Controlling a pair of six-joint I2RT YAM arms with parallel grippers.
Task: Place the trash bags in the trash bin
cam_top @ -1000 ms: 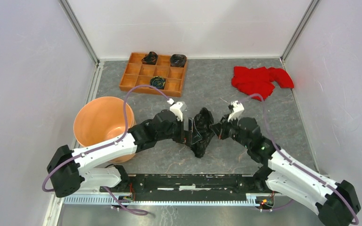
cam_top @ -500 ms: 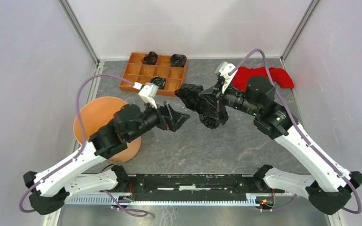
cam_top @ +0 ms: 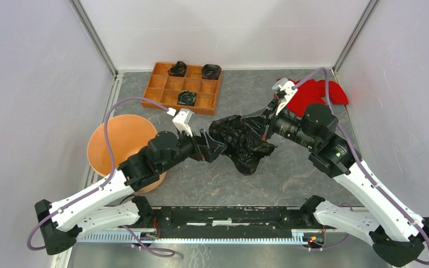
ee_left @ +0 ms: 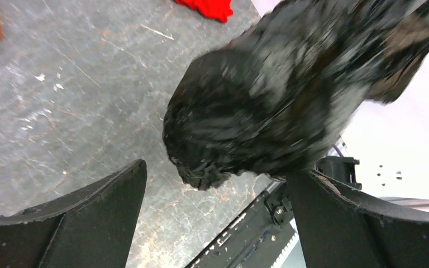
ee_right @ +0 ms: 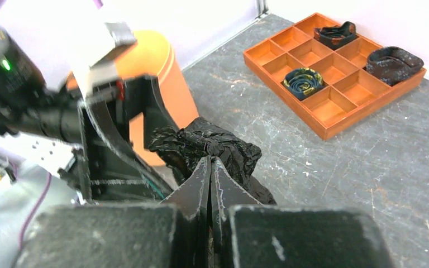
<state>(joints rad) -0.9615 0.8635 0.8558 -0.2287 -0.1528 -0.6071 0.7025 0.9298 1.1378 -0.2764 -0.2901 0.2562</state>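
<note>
The bin (cam_top: 129, 134) stands at the left edge of the table, partly under the left arm. The left claw (cam_top: 217, 146) points right with its jaws spread wide, gripping nothing. The crumpled black bag (cam_top: 243, 146) is just in front of it, outside the bin and to its right. The right claw (cam_top: 263, 126) is clamped tight on the bag's upper edge. A red cloth (cam_top: 313, 95) lies at the far right.

Both arms stretch forward and inward with elbows raised, their tools facing each other. The left tool (cam_top: 219, 147) points right, its jaws spread wide. The right tool (cam_top: 263, 129) points left and slightly down, jaws pressed together, pinching the bag (cam_top: 240, 145).
</note>
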